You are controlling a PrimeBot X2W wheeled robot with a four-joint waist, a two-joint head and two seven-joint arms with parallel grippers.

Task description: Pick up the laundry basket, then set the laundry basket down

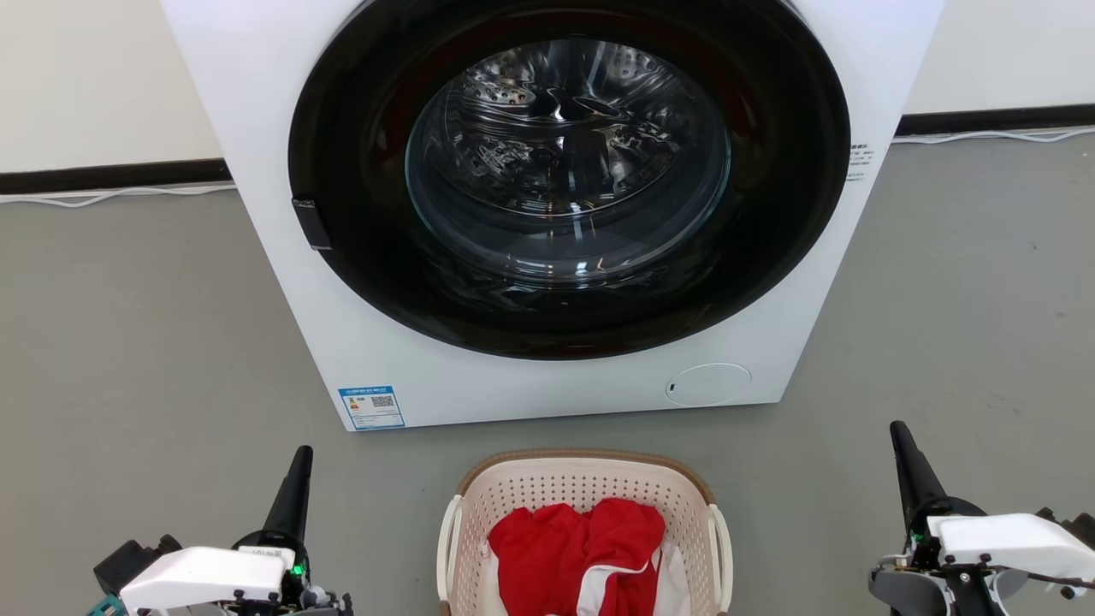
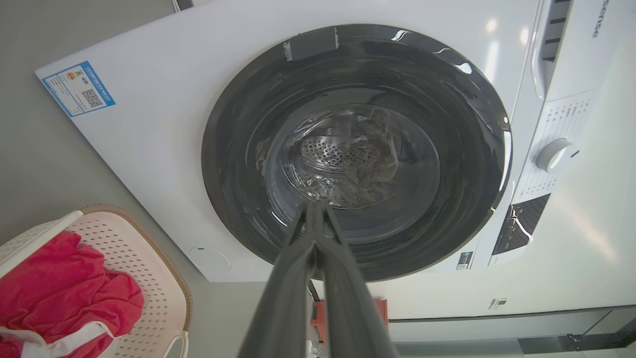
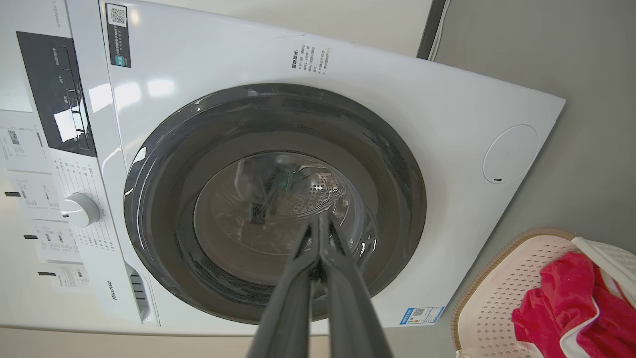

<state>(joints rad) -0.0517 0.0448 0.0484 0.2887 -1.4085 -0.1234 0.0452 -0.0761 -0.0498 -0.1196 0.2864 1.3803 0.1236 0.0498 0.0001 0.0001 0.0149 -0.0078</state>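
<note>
Smooth grey floor (image 1: 128,342), ending at the back in a pale wall (image 1: 85,77) with a dark baseboard (image 1: 103,175) and a white cable (image 1: 111,197) along its foot. Before that wall, a white washing machine (image 1: 282,282), round glass door shut. Near its front edge, apart from it, on the floor: the laundry basket (image 1: 582,453), red cloth (image 1: 565,539) inside. Open floor to either side. Left gripper (image 1: 301,453) and right gripper (image 1: 896,429) flanking the basket, well apart from it, fingers pressed together.
</note>
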